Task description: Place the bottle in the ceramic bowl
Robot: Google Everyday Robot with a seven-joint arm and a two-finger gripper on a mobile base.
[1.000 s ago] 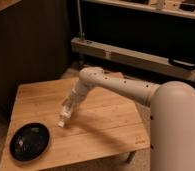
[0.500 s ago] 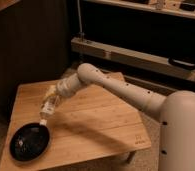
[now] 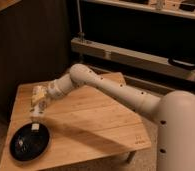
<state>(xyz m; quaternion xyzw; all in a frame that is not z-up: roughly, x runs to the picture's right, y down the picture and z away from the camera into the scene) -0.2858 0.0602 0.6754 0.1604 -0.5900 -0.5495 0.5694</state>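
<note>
Over the last second the small slim white plastic bottle (image 3: pixel 35 121) has been carried from above the middle of the light wooden table (image 3: pixel 91 125) towards its front left corner. There the shallow round black glossy ceramic bowl (image 3: pixel 24 149) has stayed unmoved. The bottle is now held nearly upright, cap end down, just above the back rim of the bowl. Whether the cap already touches the bowl cannot be told.

From this it is judged that the carrying stage is nearly finished. What remains is a short move forward and down over the middle of the bowl, followed by the release. If the bottle were let go here, it could strike the rim and roll out onto the table.

The two-finger gripper (image 3: pixel 37 107) is seen clenched around the upper part of the bottle. It is pointed well forward and partly down over the left part of the table.

The white jointed arm (image 3: pixel 106 85) is stretched from the robot's body at the right, across the back edge of the table. It is bent downward at the wrist towards the bowl.
</note>
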